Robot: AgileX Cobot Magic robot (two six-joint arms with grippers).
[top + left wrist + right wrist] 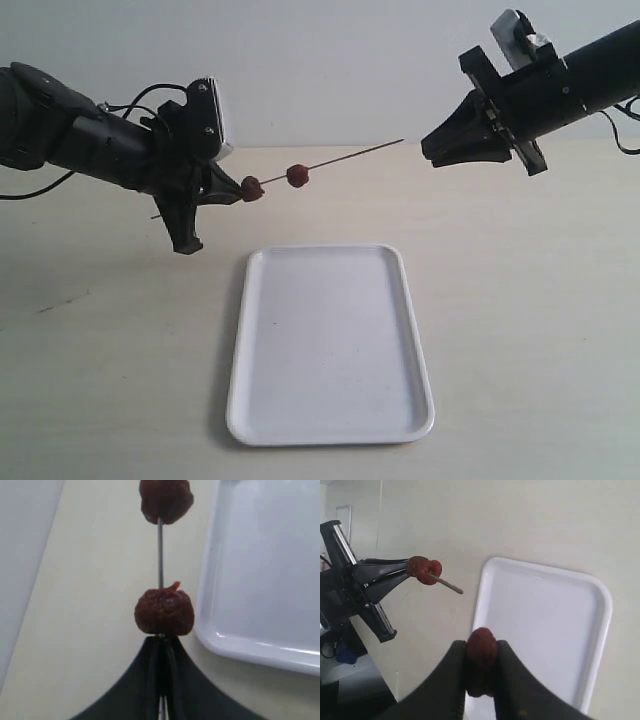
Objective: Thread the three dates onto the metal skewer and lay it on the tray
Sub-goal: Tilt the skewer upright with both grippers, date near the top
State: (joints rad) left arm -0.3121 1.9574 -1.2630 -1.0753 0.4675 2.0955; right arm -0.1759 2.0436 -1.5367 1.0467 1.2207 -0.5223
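My left gripper (232,190) is shut on the metal skewer (350,156), which it holds in the air above the table, pointing toward the right arm. Two dates are threaded on it: one (251,188) right against the fingertips, also seen close up (164,611), and a second (297,176) further along (165,500). My right gripper (432,146) hovers just beyond the skewer's free tip, shut on the third date (481,655). The white tray (330,345) lies flat on the table below, with nothing on it.
The beige tabletop (520,300) spreads around the tray. A pale wall (330,60) rises behind both arms.
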